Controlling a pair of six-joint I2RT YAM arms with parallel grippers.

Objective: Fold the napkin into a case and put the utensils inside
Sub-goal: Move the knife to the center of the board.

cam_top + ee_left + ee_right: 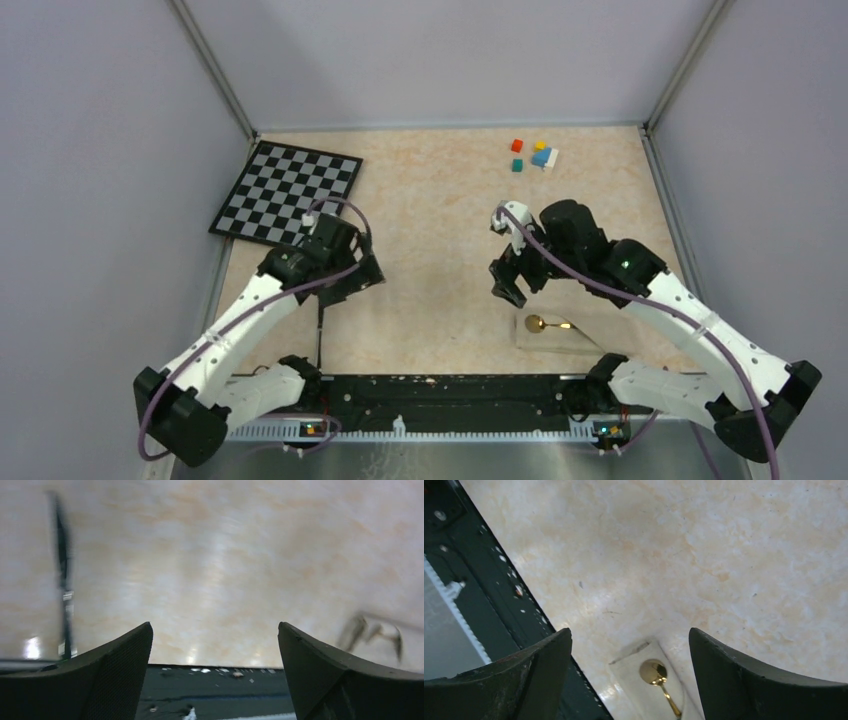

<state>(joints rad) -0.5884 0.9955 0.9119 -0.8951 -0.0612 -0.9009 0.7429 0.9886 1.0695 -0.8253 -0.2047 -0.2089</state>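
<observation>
I had the tabletop [440,200] in view, with the left gripper [215,627] and the right gripper [630,632] both spread wide and empty. The case [580,343] lay at five o'clock, a gold spoon [536,323] showing on it. A dark stick [320,335] lay at seven o'clock.

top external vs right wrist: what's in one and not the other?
Only top external: checkerboard, coloured cubes, and a dark stick at the near left. Only right wrist: nothing new, just a close look past its own fingers, spread wide with nothing between them. Both: folded napkin with a gold spoon on it, tabletop, black rail.
</observation>
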